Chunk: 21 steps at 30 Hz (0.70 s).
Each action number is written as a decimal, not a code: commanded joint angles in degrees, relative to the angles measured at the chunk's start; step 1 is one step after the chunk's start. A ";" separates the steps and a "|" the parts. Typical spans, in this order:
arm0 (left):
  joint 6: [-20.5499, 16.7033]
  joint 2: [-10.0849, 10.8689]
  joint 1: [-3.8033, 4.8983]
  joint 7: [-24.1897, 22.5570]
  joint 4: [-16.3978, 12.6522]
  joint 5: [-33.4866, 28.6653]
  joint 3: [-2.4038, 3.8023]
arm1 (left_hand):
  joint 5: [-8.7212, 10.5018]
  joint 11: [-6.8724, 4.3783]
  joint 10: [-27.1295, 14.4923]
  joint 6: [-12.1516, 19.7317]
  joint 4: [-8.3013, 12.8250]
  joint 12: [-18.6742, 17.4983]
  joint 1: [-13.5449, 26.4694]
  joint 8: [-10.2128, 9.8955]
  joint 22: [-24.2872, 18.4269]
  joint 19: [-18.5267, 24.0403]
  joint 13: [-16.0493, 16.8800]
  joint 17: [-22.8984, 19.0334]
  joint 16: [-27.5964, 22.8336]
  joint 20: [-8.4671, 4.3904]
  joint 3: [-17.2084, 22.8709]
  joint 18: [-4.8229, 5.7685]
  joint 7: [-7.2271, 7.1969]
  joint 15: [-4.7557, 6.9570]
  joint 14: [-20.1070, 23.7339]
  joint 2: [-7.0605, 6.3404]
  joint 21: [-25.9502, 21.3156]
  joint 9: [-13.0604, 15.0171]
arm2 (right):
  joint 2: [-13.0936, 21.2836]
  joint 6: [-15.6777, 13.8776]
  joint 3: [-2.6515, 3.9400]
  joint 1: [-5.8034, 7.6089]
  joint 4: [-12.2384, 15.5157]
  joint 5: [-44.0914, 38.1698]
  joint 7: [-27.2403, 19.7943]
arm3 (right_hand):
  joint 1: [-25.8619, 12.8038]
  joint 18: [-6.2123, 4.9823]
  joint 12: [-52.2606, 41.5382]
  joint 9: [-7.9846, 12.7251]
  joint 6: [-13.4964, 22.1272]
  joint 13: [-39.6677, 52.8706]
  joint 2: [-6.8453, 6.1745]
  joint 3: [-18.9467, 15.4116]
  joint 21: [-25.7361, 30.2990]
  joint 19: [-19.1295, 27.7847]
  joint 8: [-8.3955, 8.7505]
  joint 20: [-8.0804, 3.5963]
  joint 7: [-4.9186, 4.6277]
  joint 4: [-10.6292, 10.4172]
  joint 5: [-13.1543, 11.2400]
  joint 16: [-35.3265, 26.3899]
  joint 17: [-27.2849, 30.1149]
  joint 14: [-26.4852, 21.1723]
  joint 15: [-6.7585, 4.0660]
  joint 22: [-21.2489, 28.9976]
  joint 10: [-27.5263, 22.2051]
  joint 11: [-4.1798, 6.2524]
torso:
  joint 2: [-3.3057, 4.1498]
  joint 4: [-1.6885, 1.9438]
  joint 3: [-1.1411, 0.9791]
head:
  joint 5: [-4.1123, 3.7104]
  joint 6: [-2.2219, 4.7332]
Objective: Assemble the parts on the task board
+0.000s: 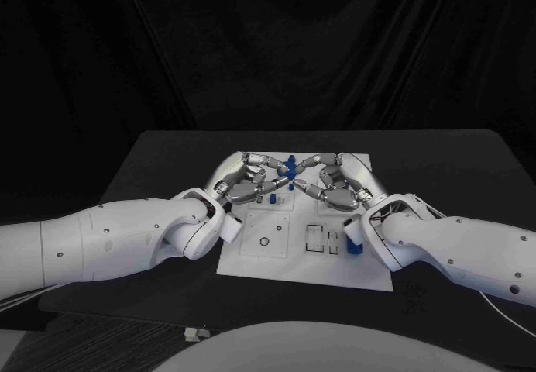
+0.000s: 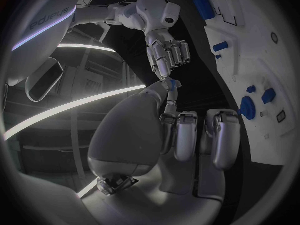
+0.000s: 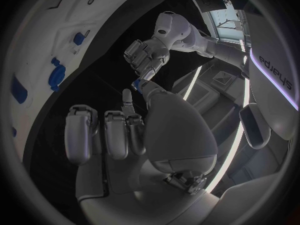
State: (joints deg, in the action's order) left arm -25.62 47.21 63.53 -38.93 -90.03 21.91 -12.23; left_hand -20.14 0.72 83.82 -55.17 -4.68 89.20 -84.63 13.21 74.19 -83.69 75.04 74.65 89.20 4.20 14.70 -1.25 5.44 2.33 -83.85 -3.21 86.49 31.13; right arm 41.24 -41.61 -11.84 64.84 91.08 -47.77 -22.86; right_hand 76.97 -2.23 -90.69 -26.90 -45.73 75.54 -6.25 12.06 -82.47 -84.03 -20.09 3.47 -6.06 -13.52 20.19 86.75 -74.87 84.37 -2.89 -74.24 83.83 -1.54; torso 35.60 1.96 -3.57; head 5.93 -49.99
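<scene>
Both hands meet in the air above the far half of the white task board (image 1: pixel 280 263). Between their fingertips is a small blue part (image 1: pixel 288 165). My left hand (image 1: pixel 252 183) pinches it from one side and my right hand (image 1: pixel 333 183) from the other. The left wrist view shows the blue part (image 2: pixel 173 83) at the tip of my left hand (image 2: pixel 194 135), with the right hand (image 2: pixel 167 52) reaching down onto it. The right wrist view has the same part (image 3: pixel 138 83) between my right hand (image 3: pixel 112 130) and the left hand (image 3: pixel 147 56).
Another blue part (image 1: pixel 353 246) stands on the board's right side beside my right wrist. More blue parts (image 2: pixel 248 107) (image 2: pixel 203 7) sit in the board (image 2: pixel 275 60). Black table (image 1: pixel 146 155) surrounds the board on all sides.
</scene>
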 commanded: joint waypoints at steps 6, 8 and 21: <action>1.32 -0.40 -0.07 -6.35 0.10 -0.41 0.04 | 0.49 -0.03 6.18 -1.38 -0.32 0.80 -0.97 3.95 14.17 -2.60 14.96 15.35 0.80 0.25 -1.15 0.01 -0.34 -0.43 -6.15 2.24 -0.67 4.11 | -0.22 0.22 0.05 -0.20 0.05 0.22 -0.97 | 1.62 0.33 0.69 -0.34 2.34 14.46 0.82 -3.02 -0.15 -2.08 -3.62 -0.18 0.41 0.72 6.19 -0.25 -6.80 3.99 -0.15 -13.26 6.17 0.39 | 0.01 -0.01 -0.02 | -0.03 -0.01; 1.56 -0.52 -0.07 -5.57 0.16 -0.41 0.04 | 0.52 0.00 6.18 -1.36 -0.24 0.80 -1.16 3.99 14.13 -2.51 14.96 15.35 0.80 0.26 -1.16 -0.02 -0.30 -0.45 -6.15 2.26 -0.78 4.08 | -0.25 0.07 0.05 -0.22 0.05 0.22 -1.14 | 1.70 0.34 0.69 -0.32 2.40 14.46 0.86 -3.04 -0.16 -2.08 -3.76 -0.19 0.42 0.76 6.49 -0.25 -6.80 3.99 -0.16 -13.26 6.17 0.40 | 0.00 -0.01 -0.02 | -0.05 -0.01; 1.94 -1.19 -0.09 -3.09 0.71 -0.41 0.04 | 0.72 0.21 6.18 -1.23 0.07 0.80 -2.00 4.18 13.95 -2.07 14.96 15.35 0.80 0.35 -1.13 -0.15 -0.08 -0.58 -6.15 2.36 -1.22 3.68 | -0.30 -0.23 0.05 -0.25 0.12 0.22 -1.51 | 2.79 0.30 0.69 -0.62 1.96 14.46 1.55 -3.21 -0.08 -2.02 -6.72 -0.48 0.90 1.36 8.98 -0.28 -6.74 3.98 -0.55 -13.23 6.17 0.76 | -0.01 -0.01 -0.02 | -0.14 -0.01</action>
State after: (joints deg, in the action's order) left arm -24.68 46.21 63.52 -38.94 -89.25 21.82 -12.22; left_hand -19.48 0.73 83.83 -55.17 -4.67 89.20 -85.19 13.21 74.19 -83.69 75.04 74.65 89.20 4.21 14.70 -1.25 5.45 2.33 -83.85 -2.67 86.17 31.13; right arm 41.02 -41.60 -11.84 64.76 91.08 -47.64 -23.80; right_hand 78.57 -2.24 -90.69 -26.90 -43.60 75.54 -4.66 9.40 -82.47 -84.01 -25.20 3.44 -5.55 -12.25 27.96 86.75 -74.87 84.35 -2.95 -74.25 83.83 -1.51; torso 35.60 1.94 -3.59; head 5.80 -49.99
